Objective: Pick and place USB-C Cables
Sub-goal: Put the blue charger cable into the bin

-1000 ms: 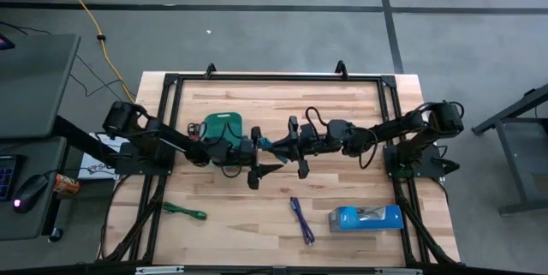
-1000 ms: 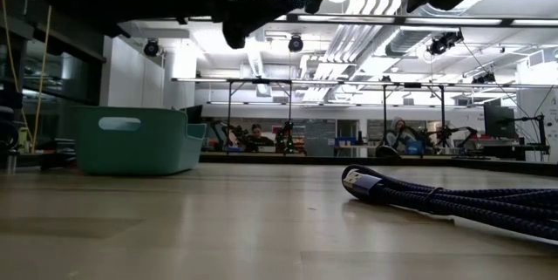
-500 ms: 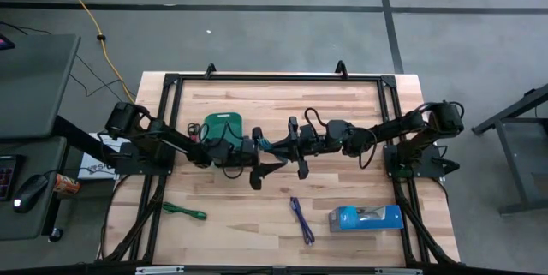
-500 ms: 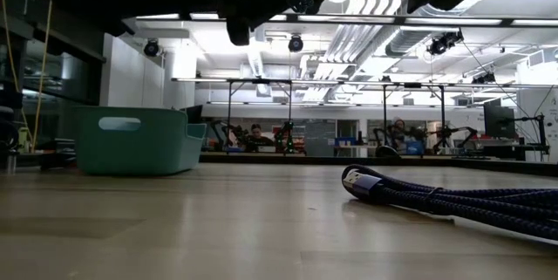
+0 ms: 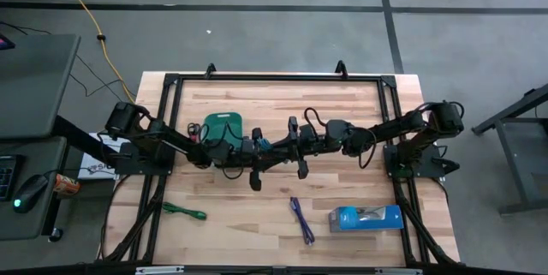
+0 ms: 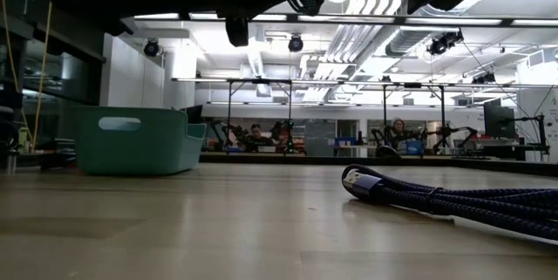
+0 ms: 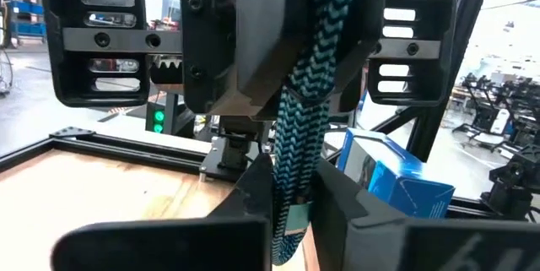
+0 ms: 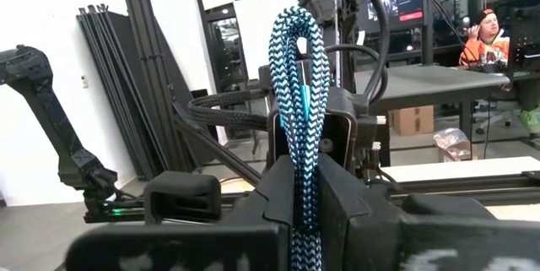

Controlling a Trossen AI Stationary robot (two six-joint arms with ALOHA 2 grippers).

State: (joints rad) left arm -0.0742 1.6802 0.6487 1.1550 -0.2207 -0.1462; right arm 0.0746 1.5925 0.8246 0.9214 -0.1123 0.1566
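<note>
The light blue cable (image 5: 265,144) hangs in the air over the table's middle, between my two grippers, which face each other. My right gripper (image 5: 277,145) is shut on it, and so is my left gripper (image 5: 257,149). The cable shows as a braided loop in the right wrist view (image 8: 297,94) and as a strand in the left wrist view (image 7: 304,111). The green cable (image 5: 184,213) lies flat at the near left. The dark blue-purple cable (image 5: 301,220) lies flat near the front middle and also shows in the low view (image 6: 436,197). My left gripper pinches the cable's lower end (image 7: 291,199) between its two fingers, coming level from the table's left. The cable runs on from there into the right gripper, clear of the table. My right gripper pinches the cable bundle (image 8: 304,195) between its two fingers, coming level from the table's right. The looped end (image 8: 295,26) stands out beyond the fingertips toward the left gripper, lifted clear.
The teal tray (image 5: 224,125) stands just to the far side of the left gripper and shows in the low view (image 6: 131,140). A bright blue box (image 5: 366,218) lies at the near right. A black frame (image 5: 274,78) runs around the table's edges.
My left gripper has closed on the cable held by the right gripper. The right gripper and the cable have stayed in place above the table.
</note>
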